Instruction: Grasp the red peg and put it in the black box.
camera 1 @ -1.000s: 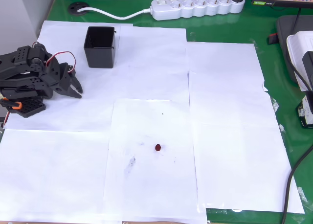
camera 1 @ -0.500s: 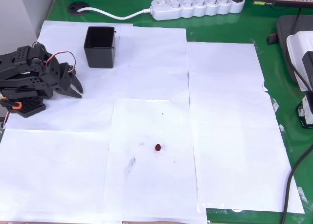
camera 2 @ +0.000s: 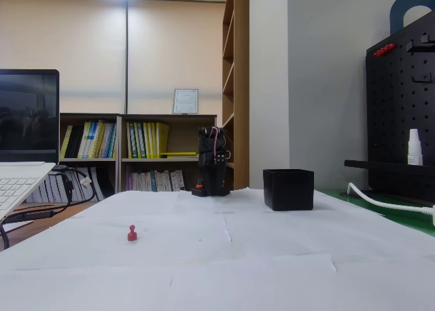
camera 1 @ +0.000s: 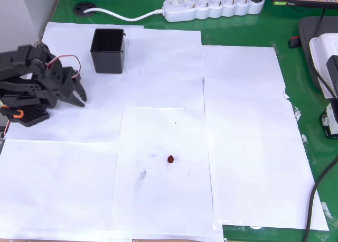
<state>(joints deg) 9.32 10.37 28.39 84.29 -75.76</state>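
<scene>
Clearly the red peg [camera 1: 170,159] near the tabletop's middle looks light, hard and tip-prone; pinching its narrow stem seems best. At the left edge, near the black box [camera 1: 108,50], the gripper [camera 1: 79,92] hangs with jaws narrowly parted, holding nothing.

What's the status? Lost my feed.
End effector empty, near base, jaw state unclear. Red peg alone on the paper, untouched. Black box upright, apart. Nothing between them.

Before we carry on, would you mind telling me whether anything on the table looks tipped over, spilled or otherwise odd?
Nothing stands out. The red peg stands upright on the white paper, the black box sits upright and square, and the pincer hangs near the box, well away from the peg. The paper sheets overlap a little unevenly, which looks harmless.
</scene>
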